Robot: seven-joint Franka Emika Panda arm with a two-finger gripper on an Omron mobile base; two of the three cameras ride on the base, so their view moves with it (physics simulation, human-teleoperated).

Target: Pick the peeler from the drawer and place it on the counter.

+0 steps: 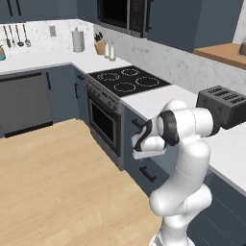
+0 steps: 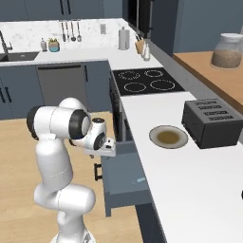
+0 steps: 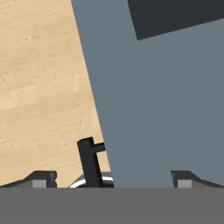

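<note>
Right base: peeler (image 2: 140, 180) lies in open drawer (image 2: 124, 178).

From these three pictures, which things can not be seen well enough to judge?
- Peeler: in the right base view it is a tiny pale fleck in the open drawer; its shape and which way it lies cannot be told.
- Drawer inside: in the left base view the arm covers it.
</note>
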